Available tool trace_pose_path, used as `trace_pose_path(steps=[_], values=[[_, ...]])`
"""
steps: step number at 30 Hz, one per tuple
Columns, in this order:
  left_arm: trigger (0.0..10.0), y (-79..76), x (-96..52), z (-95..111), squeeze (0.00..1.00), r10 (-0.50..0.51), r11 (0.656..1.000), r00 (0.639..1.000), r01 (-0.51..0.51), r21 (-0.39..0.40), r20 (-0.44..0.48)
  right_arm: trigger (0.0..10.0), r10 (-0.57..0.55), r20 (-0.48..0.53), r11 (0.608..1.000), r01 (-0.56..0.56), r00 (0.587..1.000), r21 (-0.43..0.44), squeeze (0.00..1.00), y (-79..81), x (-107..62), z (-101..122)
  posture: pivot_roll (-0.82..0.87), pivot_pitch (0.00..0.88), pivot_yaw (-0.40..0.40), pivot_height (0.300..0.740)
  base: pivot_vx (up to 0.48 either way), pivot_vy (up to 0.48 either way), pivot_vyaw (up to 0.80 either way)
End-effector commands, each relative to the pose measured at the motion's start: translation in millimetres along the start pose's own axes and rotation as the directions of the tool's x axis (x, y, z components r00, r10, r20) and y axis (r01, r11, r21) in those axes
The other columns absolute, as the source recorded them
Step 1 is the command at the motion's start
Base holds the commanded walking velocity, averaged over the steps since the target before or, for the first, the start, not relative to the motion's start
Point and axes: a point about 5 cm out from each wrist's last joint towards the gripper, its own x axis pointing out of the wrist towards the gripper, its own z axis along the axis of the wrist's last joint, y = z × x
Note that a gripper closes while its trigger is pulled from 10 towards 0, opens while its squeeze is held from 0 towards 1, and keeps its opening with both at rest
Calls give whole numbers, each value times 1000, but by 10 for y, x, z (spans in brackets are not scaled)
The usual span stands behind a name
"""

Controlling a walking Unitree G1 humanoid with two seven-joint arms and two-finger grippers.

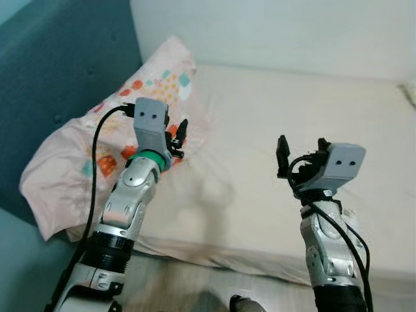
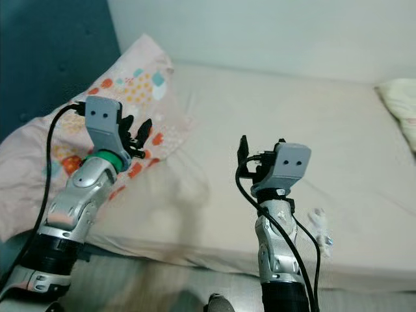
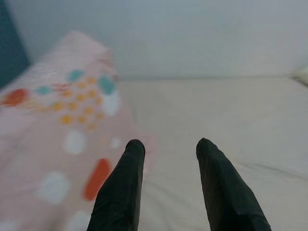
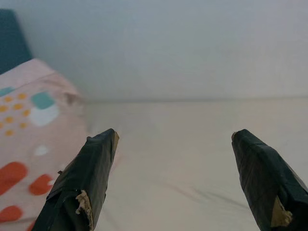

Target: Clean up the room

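Note:
A pink pillow with orange, teal and white patches lies at the left end of the bed, leaning on the headboard. My left gripper is raised over the pillow's right edge, open, with nothing between its fingers. The pillow spreads to one side of those fingers. My right gripper hovers above the front middle of the cream sheet, open wide and empty. Bare sheet and a corner of the pillow lie beyond its two taped fingertips.
A teal padded headboard stands at the left and a white wall runs behind the bed. A second pale pillow lies at the far right. A small white object rests near the mattress's front edge. Grey floor lies below.

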Motion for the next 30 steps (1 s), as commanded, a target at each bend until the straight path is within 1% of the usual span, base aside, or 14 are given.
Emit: trace_pose_path(steps=[1, 6, 19, 24, 27, 30], values=[[10000, -34, -30, -57, 0, -17, 1000, 999, 17, -23, -28, 10000, -13, -28, 1000, 13, 1000, 2, 0, -43, -25, -57, -20, 72, 19, 740, 0, 0, -788], [10000, -69, -35, -51, 0, -37, 999, 999, 37, -15, -24, 10000, -6, -29, 1000, 6, 1000, 2, 0, -29, -10, -66, -18, 66, 18, 740, 0, 0, -784], [10000, -33, -14, -66, 0, -10, 1000, 1000, 11, 13, -24, 10000, -2, -28, 1000, 2, 1000, 8, 0, -20, 10, -81, -18, 56, 19, 740, 0, 0, -787], [10000, -26, -11, -61, 0, -9, 1000, 1000, 9, 19, -21, 10000, 12, -23, 1000, -12, 1000, -4, 0, -11, 9, -79, -18, 56, 22, 740, 0, 0, 0], [10000, -19, -8, -57, 0, -5, 1000, 1000, 5, 22, -19, 10000, 42, -24, 999, -43, 999, -18, 0, 25, 9, -82, -17, 57, 23, 740, 0, 0, 683], [10000, -17, -7, -56, 0, -3, 1000, 1000, 3, 25, -18, 10000, 47, -22, 999, -47, 999, -15, 0, 36, 10, -83, -17, 58, 24, 740, 0, 0, 800]])
